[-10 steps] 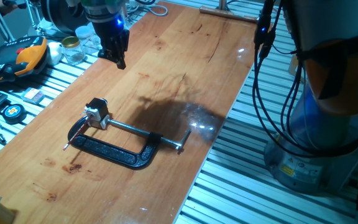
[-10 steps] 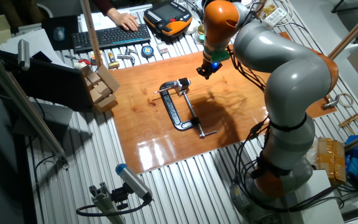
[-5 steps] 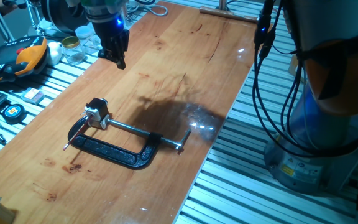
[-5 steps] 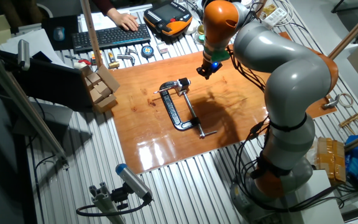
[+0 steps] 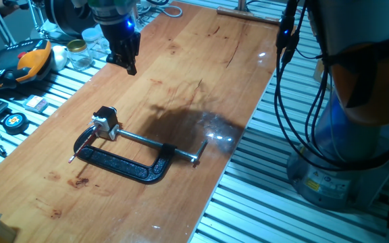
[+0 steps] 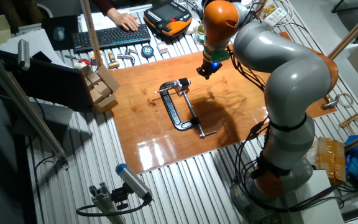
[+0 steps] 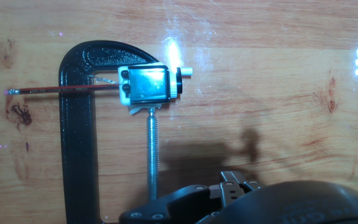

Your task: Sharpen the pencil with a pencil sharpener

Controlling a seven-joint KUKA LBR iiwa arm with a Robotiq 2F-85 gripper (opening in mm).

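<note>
The pencil sharpener [image 7: 148,85], a small block with a black top and silver body, sits pinched in the black C-clamp [image 7: 79,137] on the wooden table. It also shows in one fixed view [image 5: 105,122] and the other fixed view [image 6: 183,84]. The thin dark pencil [image 7: 64,89] lies across the clamp frame with one end in the sharpener; it also shows in one fixed view [image 5: 83,146]. My gripper [image 5: 128,65] hangs above the table, well away from the clamp, with its fingers together and nothing between them. It also shows in the other fixed view [image 6: 202,73].
The clamp's silver screw rod [image 7: 153,155] runs from the sharpener toward my hand. A glass jar [image 5: 78,52], an orange-black pendant [image 5: 19,64] and a tape measure [image 5: 13,121] lie beside the board's left edge. A keyboard [image 6: 107,37] lies at the back.
</note>
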